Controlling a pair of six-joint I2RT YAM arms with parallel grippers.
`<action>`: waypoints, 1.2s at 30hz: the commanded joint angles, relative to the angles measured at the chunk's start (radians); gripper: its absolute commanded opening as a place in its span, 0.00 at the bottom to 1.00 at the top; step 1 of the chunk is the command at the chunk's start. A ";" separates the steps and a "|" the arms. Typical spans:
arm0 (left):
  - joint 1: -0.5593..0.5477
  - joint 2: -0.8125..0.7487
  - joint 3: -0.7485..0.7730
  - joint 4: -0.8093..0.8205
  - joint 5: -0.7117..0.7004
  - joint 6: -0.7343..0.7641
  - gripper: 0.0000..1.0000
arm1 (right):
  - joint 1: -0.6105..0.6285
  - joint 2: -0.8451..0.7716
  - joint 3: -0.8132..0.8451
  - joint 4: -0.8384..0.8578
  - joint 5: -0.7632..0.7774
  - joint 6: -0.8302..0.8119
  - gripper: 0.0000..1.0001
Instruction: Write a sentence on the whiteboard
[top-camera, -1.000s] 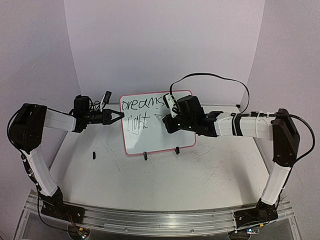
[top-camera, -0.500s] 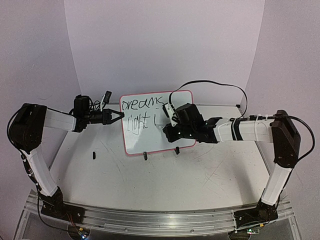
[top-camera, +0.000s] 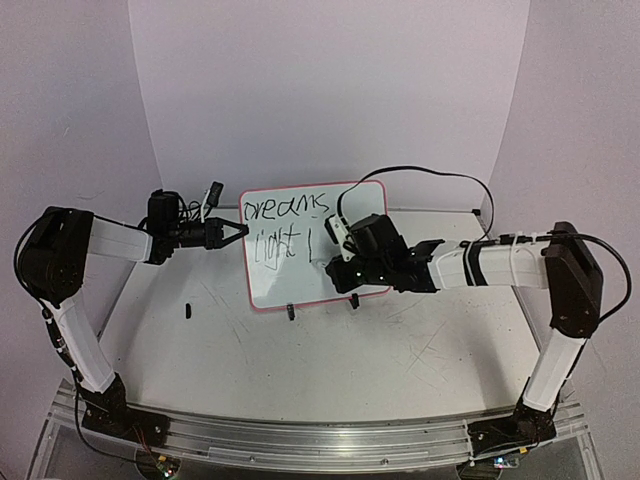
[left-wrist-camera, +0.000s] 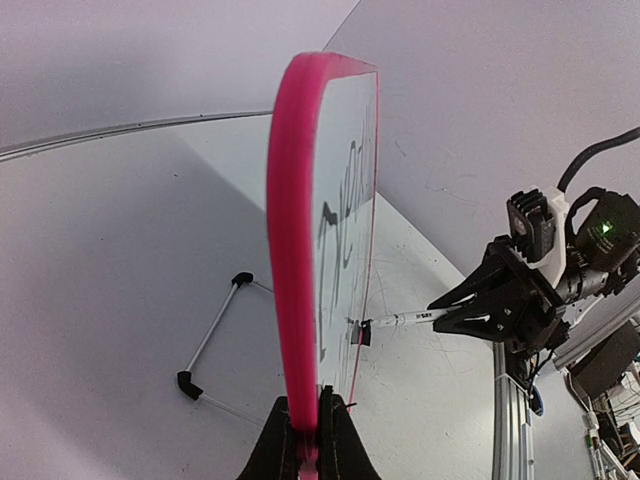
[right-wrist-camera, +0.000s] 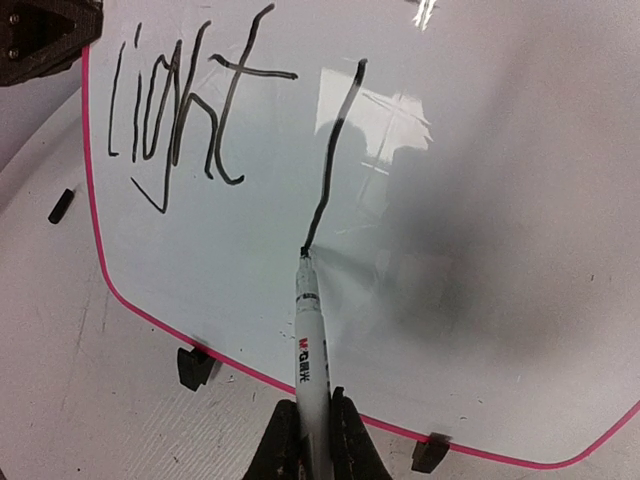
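The whiteboard (top-camera: 300, 278), pink-framed, stands tilted on two black clip feet (right-wrist-camera: 195, 367). My left gripper (top-camera: 238, 232) is shut on its left edge; the left wrist view shows the board edge-on (left-wrist-camera: 295, 250) pinched between the jaws (left-wrist-camera: 308, 425). The sentence reads "dreams" (top-camera: 285, 208) above "light" (right-wrist-camera: 180, 110), followed by one long downward stroke (right-wrist-camera: 335, 150). My right gripper (right-wrist-camera: 310, 425) is shut on a white marker (right-wrist-camera: 310, 340), whose black tip touches the board at the stroke's lower end. In the top view the right gripper (top-camera: 337, 262) sits over the board's lower right.
A small black cap (top-camera: 187, 309) lies on the scuffed table left of the board. A wire stand (left-wrist-camera: 210, 335) props the board from behind. A black cable (top-camera: 430, 175) loops above the right arm. A metal rail (top-camera: 300, 435) runs along the near edge.
The right gripper has moved down the board with the marker, drawing a long vertical stroke after "light". The left gripper has held still on the board's edge.
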 joint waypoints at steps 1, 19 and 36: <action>-0.007 -0.003 0.029 -0.019 -0.078 0.066 0.00 | -0.014 -0.084 0.055 0.048 -0.001 -0.006 0.00; -0.007 0.003 0.034 -0.020 -0.074 0.069 0.00 | -0.050 0.022 0.158 0.059 0.005 -0.030 0.00; -0.007 0.008 0.036 -0.022 -0.071 0.070 0.00 | -0.070 0.046 0.160 0.050 0.045 -0.003 0.00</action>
